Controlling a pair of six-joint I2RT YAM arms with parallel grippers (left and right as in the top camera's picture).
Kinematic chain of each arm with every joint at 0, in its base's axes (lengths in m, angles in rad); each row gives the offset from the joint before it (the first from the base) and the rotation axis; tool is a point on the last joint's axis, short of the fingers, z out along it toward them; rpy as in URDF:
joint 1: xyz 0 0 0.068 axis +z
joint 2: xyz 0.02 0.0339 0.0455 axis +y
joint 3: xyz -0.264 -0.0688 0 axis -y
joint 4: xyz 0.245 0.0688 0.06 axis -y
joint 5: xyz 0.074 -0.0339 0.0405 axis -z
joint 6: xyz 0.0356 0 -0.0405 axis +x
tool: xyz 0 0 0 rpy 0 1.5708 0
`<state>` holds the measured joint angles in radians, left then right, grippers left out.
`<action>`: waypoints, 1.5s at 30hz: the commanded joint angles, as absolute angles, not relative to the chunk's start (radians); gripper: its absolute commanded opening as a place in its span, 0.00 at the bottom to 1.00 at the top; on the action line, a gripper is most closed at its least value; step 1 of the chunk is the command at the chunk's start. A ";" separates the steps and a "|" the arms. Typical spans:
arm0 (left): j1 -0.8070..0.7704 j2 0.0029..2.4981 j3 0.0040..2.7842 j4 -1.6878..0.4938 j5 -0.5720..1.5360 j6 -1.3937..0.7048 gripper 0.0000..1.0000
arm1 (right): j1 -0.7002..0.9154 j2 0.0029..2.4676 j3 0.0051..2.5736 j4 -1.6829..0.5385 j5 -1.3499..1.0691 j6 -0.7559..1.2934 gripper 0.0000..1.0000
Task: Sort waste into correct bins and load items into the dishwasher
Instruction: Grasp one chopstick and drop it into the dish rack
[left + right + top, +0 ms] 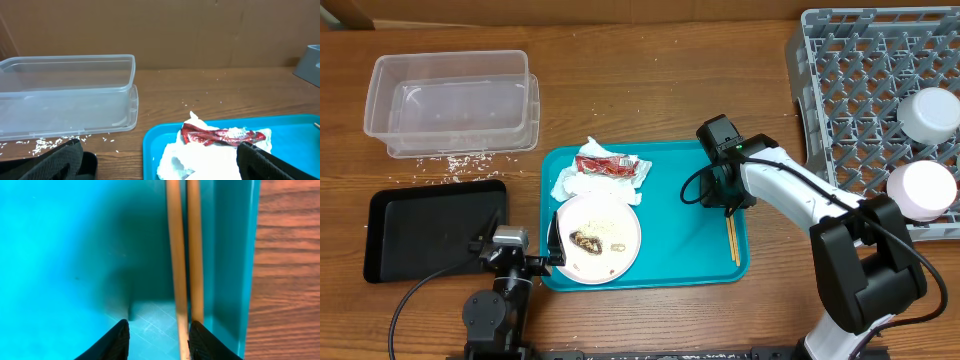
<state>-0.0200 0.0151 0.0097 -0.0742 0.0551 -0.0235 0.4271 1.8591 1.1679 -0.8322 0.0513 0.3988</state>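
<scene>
Overhead, we logged the chopsticks [732, 240] lying side by side at the right edge of the teal tray [680, 250], just inside its right wall, lower centre-right of frame. The dish rack [850, 90] sat at upper right with two bowls [932, 112] in it. The plate [625, 225], carrying a brown lump [585, 240], sat at the tray's left end, with the napkin [582, 185] and red wrapper [610, 163] just above it. The clear tub [450, 100] was at upper left and the black tray [420, 235] below it.

In the right wrist view, the right gripper [159, 337] pointed down at the tray floor, jaws partway apart. One stick ran between the fingers, while the other met the right-of-frame finger. A clear gap remained on the left, so nothing was gripped yet.

The left gripper [159, 150] stood spread wide and empty, held well up near the tray's left edge and facing the napkin.

We judged the sticks light, stiff, smooth and prone to rolling or scissoring. We thought it best to pinch both together near mid-length, across their width, so neither pivots out. The tray wall crowded the outer finger, which risked catching only one stick.
</scene>
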 commanded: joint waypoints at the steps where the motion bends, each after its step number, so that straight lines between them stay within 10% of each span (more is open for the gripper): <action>1: -0.023 0.006 0.005 -0.075 0.044 -0.033 1.00 | 0.428 1.860 1.149 -0.816 0.039 0.397 0.41; 9: -0.023 0.006 0.005 -0.075 0.044 -0.033 1.00 | 0.428 1.860 1.055 -0.737 0.043 0.397 0.37; 15: -0.023 0.006 0.005 -0.075 0.044 -0.033 1.00 | 0.428 1.859 1.120 -0.825 0.016 0.397 0.04; 30: -0.023 0.006 0.005 -0.075 0.044 -0.033 1.00 | 0.211 1.857 1.892 -1.288 0.286 0.144 0.04; 45: -0.023 0.006 0.005 -0.075 0.044 -0.033 1.00 | -0.183 1.860 1.942 -0.984 -0.002 -0.166 0.10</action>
<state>-0.0200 0.0151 0.0097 -0.0742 0.0547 -0.0235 -0.1581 1.8740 1.9263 -1.0069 0.1356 -0.1005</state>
